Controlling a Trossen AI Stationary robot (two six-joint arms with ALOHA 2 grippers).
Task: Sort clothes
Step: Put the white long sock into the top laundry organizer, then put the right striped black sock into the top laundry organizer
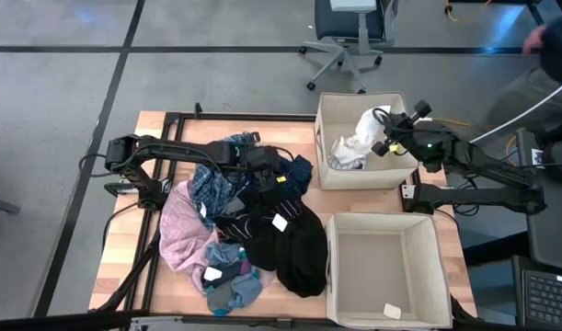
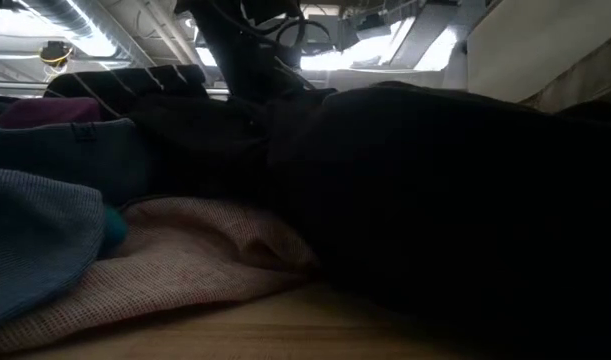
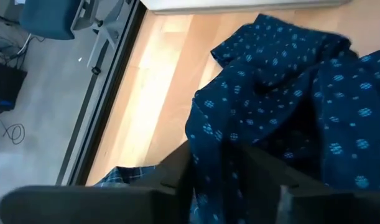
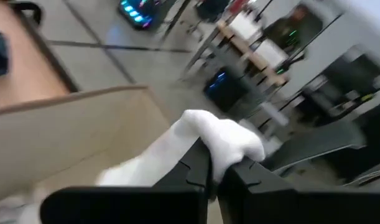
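1. Low view: a pink garment [image 2: 195,255] lies nearest on the table [image 2: 285,330]; a black garment [image 2: 455,200] blocks everything behind it.
2. My left gripper [image 3: 230,168] is partly open around the navy dotted garment [image 3: 289,93] atop the clothes pile [image 1: 248,234].
3. Farther off, my right gripper [image 4: 216,168] pinches a white garment [image 4: 217,140] over the far bin [image 1: 331,110]; the near bin [image 1: 432,276] sits beside the pile.

The high view looks straight down on the table [image 1: 170,124], the clothes [image 1: 253,234] and both bins; the low view sits at tabletop level, close against the same clothes [image 2: 185,250]; each wrist view looks forward past its own fingers.
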